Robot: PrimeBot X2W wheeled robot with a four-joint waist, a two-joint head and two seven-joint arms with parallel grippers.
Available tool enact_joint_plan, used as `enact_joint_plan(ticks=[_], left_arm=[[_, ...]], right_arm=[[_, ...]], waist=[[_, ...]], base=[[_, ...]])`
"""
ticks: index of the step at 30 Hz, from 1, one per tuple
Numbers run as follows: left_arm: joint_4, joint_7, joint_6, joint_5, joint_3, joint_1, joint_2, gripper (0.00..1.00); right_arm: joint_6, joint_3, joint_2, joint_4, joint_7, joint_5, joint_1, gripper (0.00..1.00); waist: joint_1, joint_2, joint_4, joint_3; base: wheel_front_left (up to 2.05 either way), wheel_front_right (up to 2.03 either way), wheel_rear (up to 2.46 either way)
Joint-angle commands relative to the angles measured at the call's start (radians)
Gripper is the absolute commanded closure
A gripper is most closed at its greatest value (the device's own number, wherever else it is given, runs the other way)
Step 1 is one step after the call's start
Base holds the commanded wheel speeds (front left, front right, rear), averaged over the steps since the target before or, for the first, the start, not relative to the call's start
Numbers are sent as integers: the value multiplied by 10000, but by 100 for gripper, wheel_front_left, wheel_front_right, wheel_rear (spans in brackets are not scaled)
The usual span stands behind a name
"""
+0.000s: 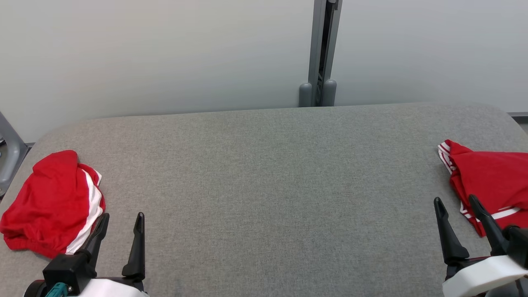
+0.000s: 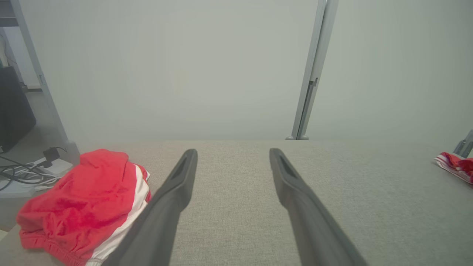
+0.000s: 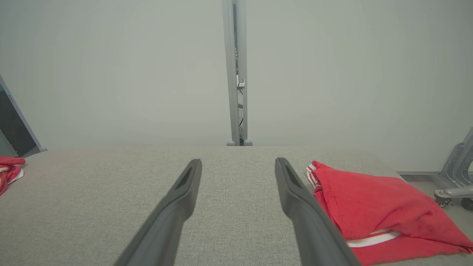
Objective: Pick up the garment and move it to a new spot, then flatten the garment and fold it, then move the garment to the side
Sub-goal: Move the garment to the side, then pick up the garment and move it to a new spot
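Beside the spread left gripper (image 1: 123,215) lies a bunched garment (image 1: 49,202); beside the spread right gripper (image 1: 456,199), a second garment (image 1: 495,177)

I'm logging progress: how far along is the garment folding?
Done: possibly the right garment, lying roughly folded at the table edge. In hand: nothing; the left gripper and right gripper stand open, empty. Left: the crumpled left garment needs picking up, flattening, folding, moving aside.
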Motion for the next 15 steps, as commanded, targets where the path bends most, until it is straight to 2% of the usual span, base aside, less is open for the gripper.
enact_joint_plan(ticks=[1,15], left_arm=[[-21,15,34,-11,-8,101,55,0],[-38,118,108,-86,-52,0,133,0]], right_arm=[[-3,-61,30,-90,38,-12,129,0],[-3,-193,219,-225,-24,37,142,0]], waist=[[0,0,-23,-10],[0,0,-79,-3]], base=[[0,0,0],[0,0,0]])
